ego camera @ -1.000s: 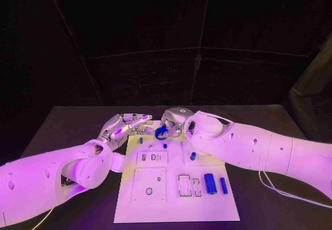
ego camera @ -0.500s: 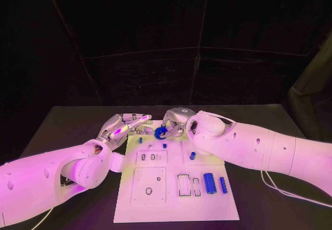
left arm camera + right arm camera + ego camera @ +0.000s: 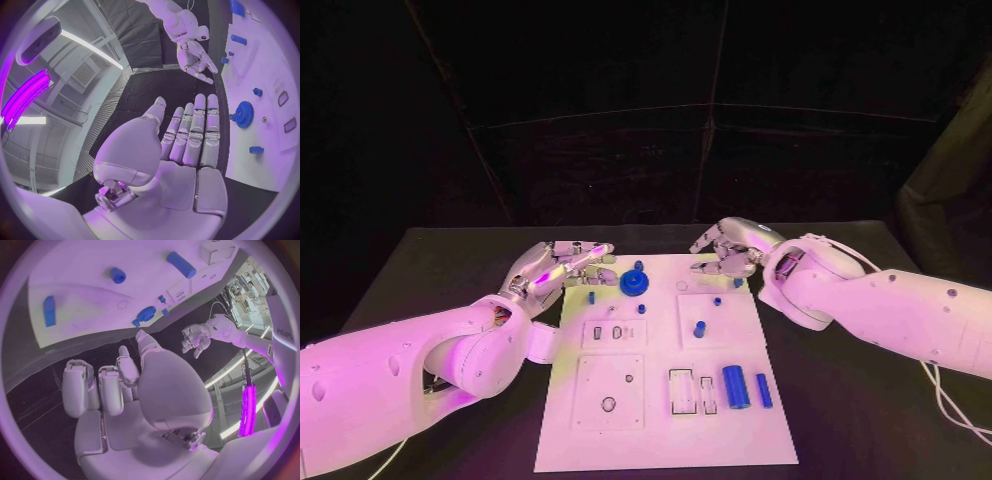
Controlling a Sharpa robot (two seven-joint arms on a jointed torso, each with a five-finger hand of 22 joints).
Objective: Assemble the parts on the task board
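The white task board (image 3: 661, 420) lies in the middle of the table. A blue gear (image 3: 635, 284) stands on a post near the board's far end, free of both hands; it also shows as the gear (image 3: 244, 114) and the gear (image 3: 147, 315). My left hand (image 3: 561, 265) hovers by the board's far left corner with fingers straight and apart, holding nothing, seen as the left hand (image 3: 187, 145). My right hand (image 3: 728, 250) hangs over the far right corner, empty, fingers loosely bent and apart, seen as the right hand (image 3: 125, 385).
Small blue pegs (image 3: 700, 327) stand in the board's middle rows. A thick blue cylinder (image 3: 736, 385) and a thin one (image 3: 764, 389) lie near its right edge beside open rectangular slots (image 3: 684, 388). Black table surrounds the board.
My right hand has let go of the blue gear and drawn back to the right. The gear now stands alone on the board. The left hand has barely moved.
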